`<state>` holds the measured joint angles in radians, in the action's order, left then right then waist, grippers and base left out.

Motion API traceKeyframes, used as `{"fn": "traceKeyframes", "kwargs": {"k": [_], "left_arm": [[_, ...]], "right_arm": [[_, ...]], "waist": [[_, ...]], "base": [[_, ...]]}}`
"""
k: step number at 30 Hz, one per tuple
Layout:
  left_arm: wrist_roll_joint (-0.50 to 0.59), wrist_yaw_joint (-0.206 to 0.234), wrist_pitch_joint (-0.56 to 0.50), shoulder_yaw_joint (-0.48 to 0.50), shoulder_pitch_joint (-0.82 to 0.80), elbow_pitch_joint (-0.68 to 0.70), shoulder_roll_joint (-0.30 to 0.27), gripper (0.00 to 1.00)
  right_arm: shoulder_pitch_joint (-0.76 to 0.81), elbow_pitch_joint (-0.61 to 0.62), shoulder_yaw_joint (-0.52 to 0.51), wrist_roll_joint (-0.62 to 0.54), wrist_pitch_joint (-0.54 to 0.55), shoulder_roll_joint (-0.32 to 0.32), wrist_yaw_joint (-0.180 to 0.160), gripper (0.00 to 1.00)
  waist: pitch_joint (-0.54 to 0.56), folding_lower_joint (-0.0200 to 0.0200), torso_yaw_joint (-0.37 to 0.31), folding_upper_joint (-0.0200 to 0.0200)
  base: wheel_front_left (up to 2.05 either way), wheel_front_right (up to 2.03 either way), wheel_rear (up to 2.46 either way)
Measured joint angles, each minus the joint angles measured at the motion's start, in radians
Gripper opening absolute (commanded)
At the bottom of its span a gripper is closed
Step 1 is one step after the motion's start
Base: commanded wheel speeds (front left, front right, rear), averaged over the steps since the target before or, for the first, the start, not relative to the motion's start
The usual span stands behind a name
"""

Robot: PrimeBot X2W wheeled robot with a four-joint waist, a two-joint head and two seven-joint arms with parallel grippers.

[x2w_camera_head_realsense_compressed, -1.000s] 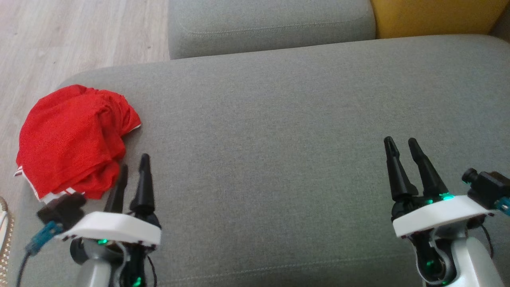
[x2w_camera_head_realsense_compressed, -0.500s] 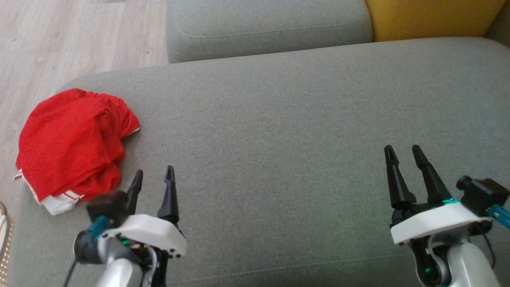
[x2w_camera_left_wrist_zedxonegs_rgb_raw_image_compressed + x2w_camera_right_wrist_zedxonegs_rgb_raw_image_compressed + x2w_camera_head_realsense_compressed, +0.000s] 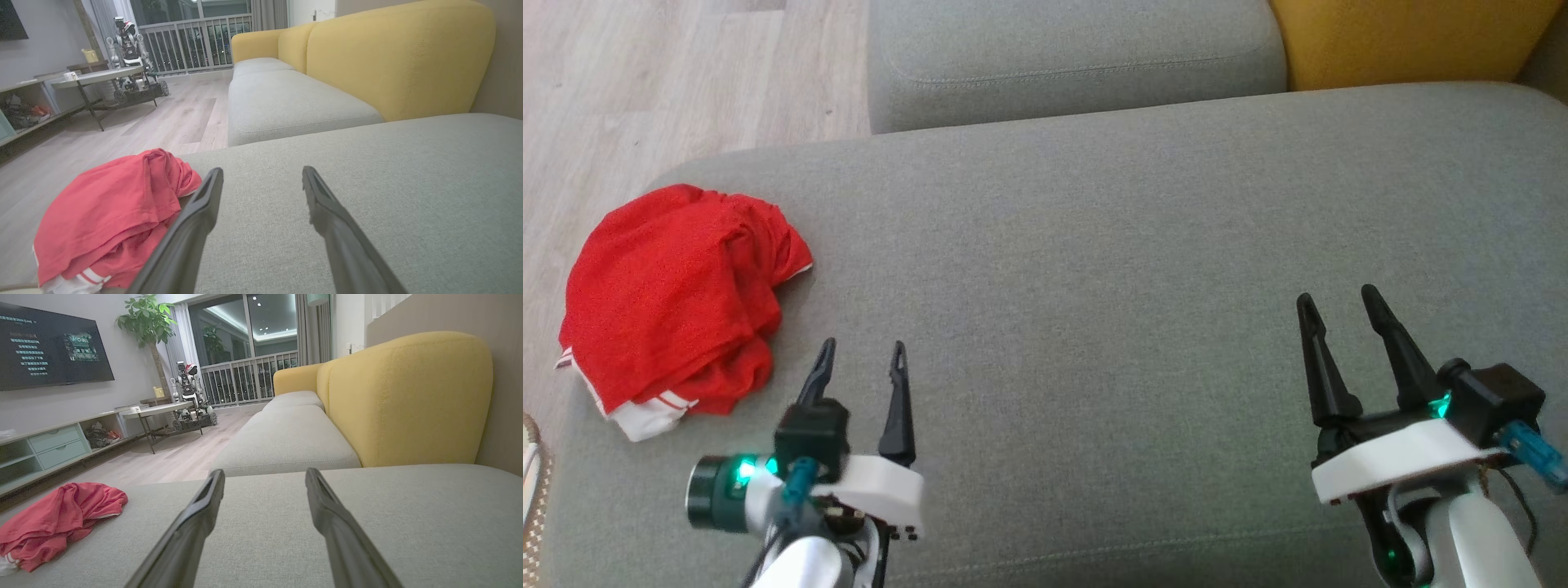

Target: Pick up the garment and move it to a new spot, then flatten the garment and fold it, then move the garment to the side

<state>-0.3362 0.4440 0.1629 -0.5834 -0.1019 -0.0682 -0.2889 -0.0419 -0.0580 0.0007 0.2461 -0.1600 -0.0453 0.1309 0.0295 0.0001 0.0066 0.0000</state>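
My head camera gives a soft, even, slightly washed-out picture. The grey cushion [image 3: 1094, 245] ahead of both claws carries no hard shadows, only a faint dark rim under the red garment [image 3: 670, 294], just left of the left gripper [image 3: 863, 347]. A green lamp [image 3: 743, 469] glows behind that claw. Both wrist feeds are brighter and paler, bending toward the edges. My own fingers [image 3: 196, 220] look soft up close. Far beyond the right gripper [image 3: 263, 473], ceiling spots [image 3: 257, 299] shine and the TV screen [image 3: 49, 343] glows.
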Motion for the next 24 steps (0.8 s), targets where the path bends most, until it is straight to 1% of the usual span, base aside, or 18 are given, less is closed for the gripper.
{"fn": "traceKeyframes", "kwargs": {"k": [2, 3, 6, 10, 12, 15, 17, 19, 24], "left_arm": [[0.021, 0.018, 0.006, -0.027, -0.009, 0.002, -0.011, 1.0], [0.041, 0.039, 0.014, -0.052, -0.017, 0.005, -0.021, 1.0], [0.065, 0.07, 0.02, -0.081, -0.029, 0.012, -0.031, 1.0], [0.07, 0.113, 0.031, -0.087, -0.03, 0.039, -0.032, 1.0], [0.069, 0.121, 0.035, -0.086, -0.03, 0.052, -0.033, 1.0], [0.054, 0.117, 0.043, -0.08, -0.029, 0.071, -0.031, 1.0], [0.048, 0.097, 0.052, -0.071, -0.023, 0.078, -0.029, 1.0], [0.034, 0.075, 0.06, -0.042, -0.011, 0.086, -0.013, 1.0], [0.064, 0.027, 0.073, 0.02, 0.031, 0.072, 0.012, 1.0]], "right_arm": [[0.0, 0.004, 0.0, -0.023, -0.007, 0.0, 0.0, 1.0], [0.0, 0.005, 0.0, -0.042, -0.012, 0.0, 0.0, 1.0], [0.0, 0.009, 0.001, -0.074, -0.021, 0.0, 0.0, 1.0], [0.0, 0.011, 0.004, -0.116, -0.035, 0.0, 0.0, 1.0], [0.0, 0.008, 0.0, -0.116, -0.039, 0.0, 0.0, 1.0], [0.0, -0.007, -0.014, -0.096, -0.045, 0.0, 0.0, 1.0], [0.0, -0.02, -0.025, -0.08, -0.053, 0.0, 0.0, 1.0], [0.0, -0.031, -0.027, -0.079, -0.061, 0.0, 0.0, 1.0], [-0.001, -0.08, -0.036, -0.108, -0.062, 0.0, 0.0, 1.0]], "waist": [[0.001, 0.0, 0.0, 0.0], [0.002, 0.0, 0.001, 0.0], [0.002, 0.0, 0.001, 0.0], [0.001, 0.0, 0.002, 0.0], [0.0, 0.0, 0.002, 0.0], [0.0, 0.0, 0.004, 0.0], [0.001, 0.0, 0.005, 0.0], [0.002, 0.0, 0.006, 0.0], [0.005, 0.0, 0.008, 0.0]], "base": [[0.0, 0.0, 0.0], [0.0, 0.0, 0.0], [0.0, 0.0, 0.0], [0.0, 0.0, 0.0], [0.0, 0.0, 0.0], [0.0, 0.0, 0.0], [0.0, 0.0, 0.0], [0.0, 0.0, 0.0], [0.0, 0.0, 0.0]]}}
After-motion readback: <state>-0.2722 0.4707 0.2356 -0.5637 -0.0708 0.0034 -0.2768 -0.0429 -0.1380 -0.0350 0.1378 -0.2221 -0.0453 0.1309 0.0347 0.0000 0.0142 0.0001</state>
